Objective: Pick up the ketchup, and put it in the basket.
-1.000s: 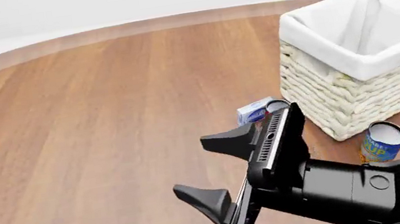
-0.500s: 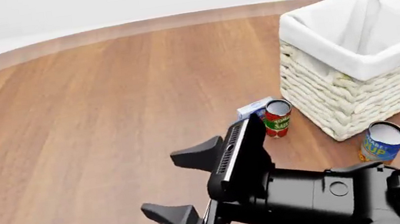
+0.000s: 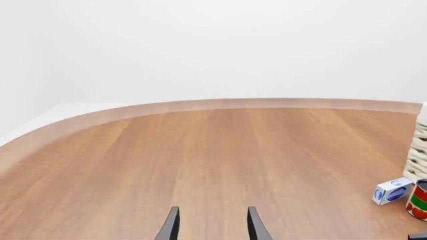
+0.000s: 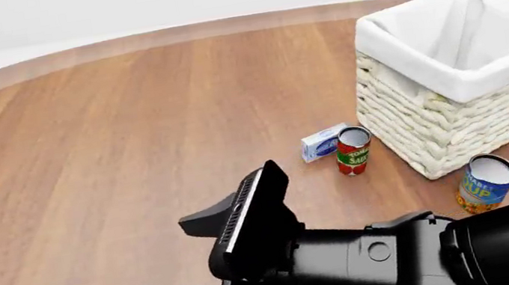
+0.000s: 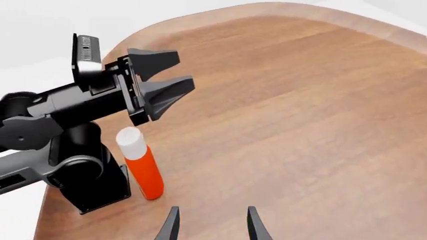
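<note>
ketchup [image 5: 141, 169]: smooth red upright bottle, white cap, just ahead of the released right pincer [image 5: 209, 226].
left pincer [image 5: 162, 85]: released.
basket [image 4: 456, 74]: woven wicker, cloth-lined.
counter [image 4: 132, 130]: glossy wood planks, curved edge.

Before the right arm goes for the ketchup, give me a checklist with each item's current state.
1. Ketchup located: ok, upright on the table near the left arm's base; seen only in the right wrist view.
2. Right gripper open: ok, fingers apart with nothing between them.
3. Right gripper lined up on the bottle: not ok, the bottle stands off to one side of the fingers.
4. Left gripper clear of the bottle: ok, open and apart from it, though it hangs close above.
5. Basket ready: ok, upright, no object visible inside the liner.
6. Bottle cap closed: cannot tell.
</note>
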